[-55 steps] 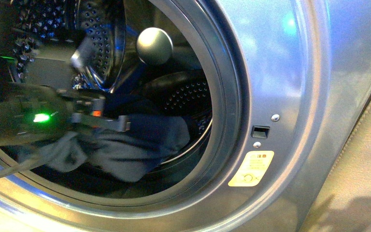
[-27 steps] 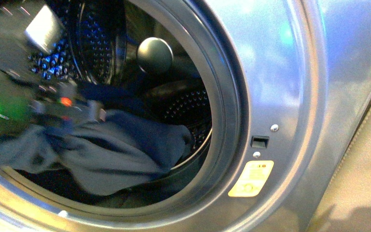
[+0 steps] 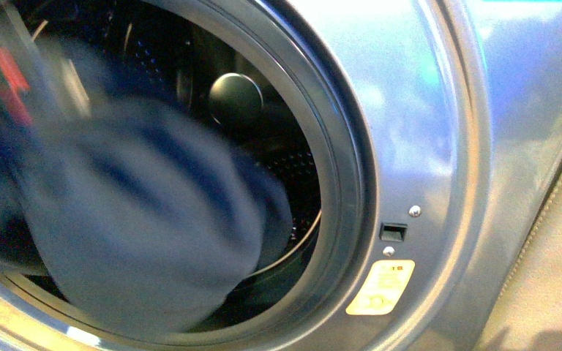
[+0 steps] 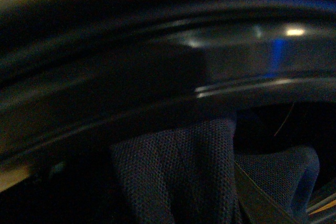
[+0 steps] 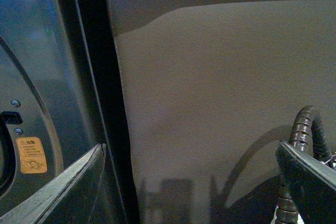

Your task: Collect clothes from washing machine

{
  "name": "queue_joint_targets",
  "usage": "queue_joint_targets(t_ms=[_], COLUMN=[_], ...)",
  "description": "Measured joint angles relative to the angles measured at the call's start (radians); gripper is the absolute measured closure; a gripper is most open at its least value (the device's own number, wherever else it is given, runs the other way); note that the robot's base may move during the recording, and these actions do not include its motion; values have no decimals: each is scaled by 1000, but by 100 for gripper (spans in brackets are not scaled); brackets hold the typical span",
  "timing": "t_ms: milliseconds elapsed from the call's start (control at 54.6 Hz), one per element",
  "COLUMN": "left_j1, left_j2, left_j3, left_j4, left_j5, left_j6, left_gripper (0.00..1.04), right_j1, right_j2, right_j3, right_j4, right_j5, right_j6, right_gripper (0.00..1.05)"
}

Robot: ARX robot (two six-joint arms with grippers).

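Observation:
The washing machine [image 3: 424,110] is a grey metallic front-loader whose round mouth fills the front view. The clothes [image 3: 139,234], a grey-blue bundle blurred by motion, bulge out over the lower left of the drum's mouth. In the dim left wrist view my left gripper [image 4: 184,192] is shut on the clothes [image 4: 173,171], whose fine weave fills the space between its jaws, with the dark door rim [image 4: 157,93] just beyond. My right gripper [image 5: 189,182] stands open facing an upright beige panel beside the machine's front [image 5: 31,77], with nothing between its fingers [image 5: 63,182].
A round grey knob [image 3: 235,99] shows inside the drum. The latch slot [image 3: 393,232] and a yellow-orange label [image 3: 380,287] sit right of the mouth. An upright beige panel stands next to the machine, and a ribbed cable [image 5: 302,129] runs by the right gripper.
The clothes have come up and out of the drum toward the camera, growing much larger in view. The left arm with its light has swung up and off to the left.

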Motion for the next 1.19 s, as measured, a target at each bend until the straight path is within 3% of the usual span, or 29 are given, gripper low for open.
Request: queue_joint_targets(t_ms=[440, 1191], left_j1=[-46, -91], left_j2=[-41, -70], left_j3=[41, 56], left_j4=[-55, -67], left_j5=[18, -62], left_j6=[16, 76], left_gripper=[90, 90], right_j1=[0, 0], right_j2=[0, 0], right_j3=[0, 0], right_j4=[0, 0], right_j5=[0, 0], right_j6=[0, 0], right_gripper=[8, 8])
